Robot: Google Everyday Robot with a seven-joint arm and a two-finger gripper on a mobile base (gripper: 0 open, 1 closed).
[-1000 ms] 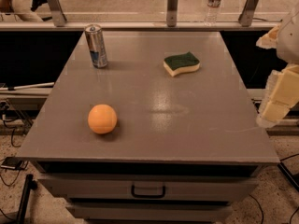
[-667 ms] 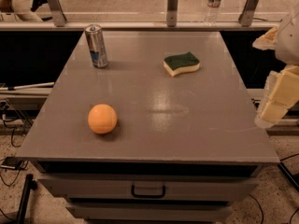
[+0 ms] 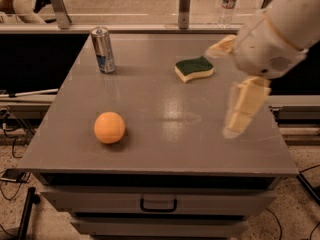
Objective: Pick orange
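The orange (image 3: 109, 127) is a round, light-orange fruit resting on the grey table (image 3: 165, 149), at its front left. My gripper (image 3: 220, 91) hangs above the right part of the table, well to the right of the orange and apart from it. Its two cream fingers (image 3: 243, 107) are spread wide, with nothing between them. The white arm comes in from the upper right corner.
A silver and blue drink can (image 3: 103, 49) stands upright at the back left. A green and yellow sponge (image 3: 194, 68) lies at the back right, near the gripper's upper finger. A water bottle (image 3: 228, 4) stands behind the rail. A drawer handle (image 3: 158, 204) is below the table's front edge.
The arm and gripper have moved left from the frame's right edge to over the table's right side. The orange, can and sponge have not moved.
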